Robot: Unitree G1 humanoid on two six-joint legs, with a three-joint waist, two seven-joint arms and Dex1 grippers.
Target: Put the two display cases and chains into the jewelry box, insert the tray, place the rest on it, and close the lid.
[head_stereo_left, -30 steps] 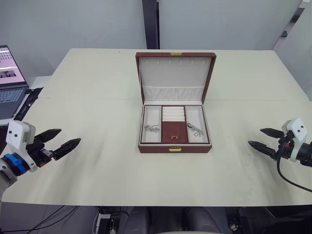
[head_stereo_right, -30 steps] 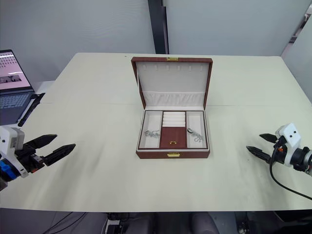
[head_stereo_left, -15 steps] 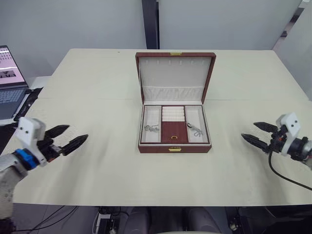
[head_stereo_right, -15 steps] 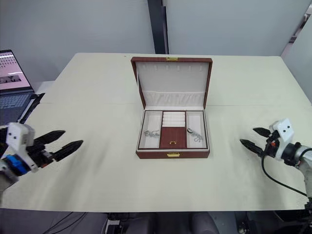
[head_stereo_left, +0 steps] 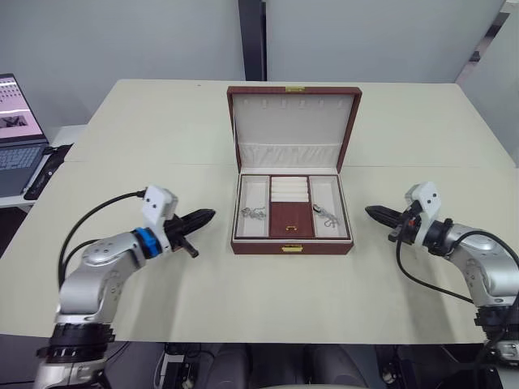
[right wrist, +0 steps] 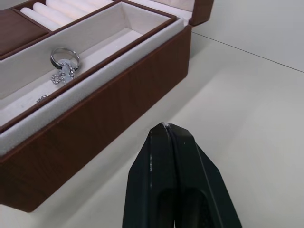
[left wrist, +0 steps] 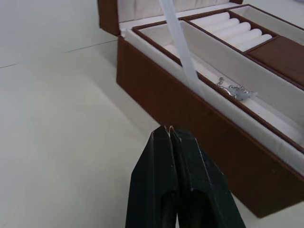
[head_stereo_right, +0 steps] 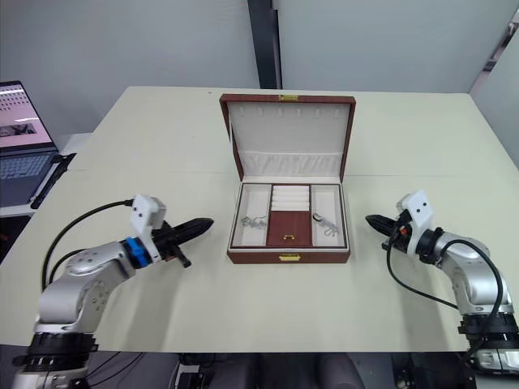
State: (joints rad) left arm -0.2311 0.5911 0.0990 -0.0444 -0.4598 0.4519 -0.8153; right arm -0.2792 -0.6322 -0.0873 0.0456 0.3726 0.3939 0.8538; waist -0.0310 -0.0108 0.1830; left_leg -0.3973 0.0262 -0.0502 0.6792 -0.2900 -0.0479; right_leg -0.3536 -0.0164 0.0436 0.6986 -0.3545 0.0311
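The jewelry box [head_stereo_left: 292,244] stands open in the middle of the table, its lid [head_stereo_left: 293,121] upright at the back. The tray [head_stereo_left: 289,221] sits in the box. One small silvery piece [head_stereo_left: 254,213] lies in its left side compartment and another [head_stereo_left: 324,215] in its right. My left gripper [head_stereo_left: 207,215] is shut and empty, a short way left of the box and pointing at its side. My right gripper [head_stereo_left: 371,211] is shut and empty, just right of the box. The display cases are hidden.
A laptop [head_stereo_left: 12,130] sits off the table's far left edge. Bare cream table [head_stereo_left: 146,146] surrounds the box on all sides. A dark post [head_stereo_left: 250,40] rises behind the table.
Both arms have swung inward from the table's outer sides to either side of the box. Both grippers have gone from open to shut.
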